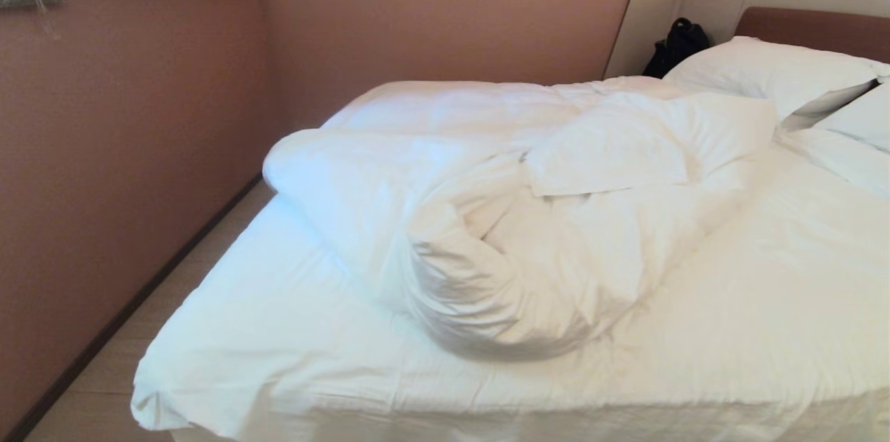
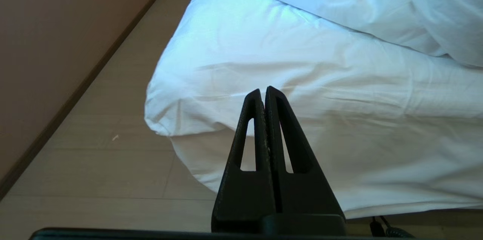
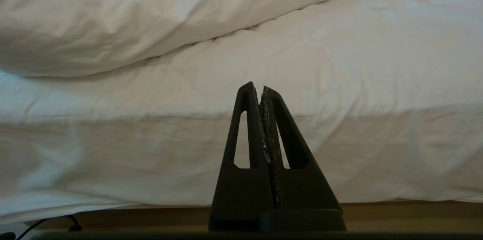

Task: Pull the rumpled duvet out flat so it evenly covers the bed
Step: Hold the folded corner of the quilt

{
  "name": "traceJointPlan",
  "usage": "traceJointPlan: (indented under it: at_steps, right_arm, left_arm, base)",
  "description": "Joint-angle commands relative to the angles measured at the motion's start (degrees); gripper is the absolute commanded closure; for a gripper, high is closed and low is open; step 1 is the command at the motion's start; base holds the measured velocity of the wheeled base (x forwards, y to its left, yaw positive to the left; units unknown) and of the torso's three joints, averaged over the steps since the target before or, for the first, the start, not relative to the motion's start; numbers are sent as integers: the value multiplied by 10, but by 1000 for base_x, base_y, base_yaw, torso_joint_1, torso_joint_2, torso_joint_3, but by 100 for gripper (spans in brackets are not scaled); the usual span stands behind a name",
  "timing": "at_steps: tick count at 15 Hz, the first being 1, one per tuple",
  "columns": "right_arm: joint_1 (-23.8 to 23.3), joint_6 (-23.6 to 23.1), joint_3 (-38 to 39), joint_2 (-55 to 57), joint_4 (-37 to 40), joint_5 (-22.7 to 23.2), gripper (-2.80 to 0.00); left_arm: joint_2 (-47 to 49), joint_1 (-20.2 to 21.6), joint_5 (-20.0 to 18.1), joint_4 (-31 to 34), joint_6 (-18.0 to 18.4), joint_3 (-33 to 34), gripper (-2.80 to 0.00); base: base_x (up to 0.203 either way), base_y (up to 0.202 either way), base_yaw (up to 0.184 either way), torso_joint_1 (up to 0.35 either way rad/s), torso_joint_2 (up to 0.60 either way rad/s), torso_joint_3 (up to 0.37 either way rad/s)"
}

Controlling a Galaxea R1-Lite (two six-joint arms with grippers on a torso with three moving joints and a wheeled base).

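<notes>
One duvet (image 1: 500, 219), one bed (image 1: 765, 303), two pillows (image 1: 772, 70)

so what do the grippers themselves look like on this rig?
The left gripper and right gripper match: matte black, two tapering wedge-shaped fingers, each with a long slot cut through it. The right's inner pads look scuffed with whitish flecks. Thin black cables show near both bases.

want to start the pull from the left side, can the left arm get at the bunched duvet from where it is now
Probably yes, after a lift and reach. The left gripper is shut, low at the bed's foot corner, touching nothing. Only bare sheet lies between it and the duvet heaped mid-bed; nothing blocks the way.
</notes>
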Motion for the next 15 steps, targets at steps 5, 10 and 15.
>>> traceJointPlan:
  at_steps: [5, 10, 15]
  right_arm:
    - [0, -1, 0, 1, 0, 0, 0]
    - [0, 0, 0, 0, 0, 0, 0]
    - [0, 0, 0, 0, 1, 0, 0]
  left_arm:
    - [0, 0, 1, -1, -1, 0, 0]
    - [0, 0, 0, -2, -5, 0, 0]
    - [0, 0, 1, -2, -4, 0, 0]
  base:
    - [0, -184, 0, 4, 2, 4]
    - [0, -19, -1, 0, 0, 0]
    - [0, 0, 0, 0, 0, 0]
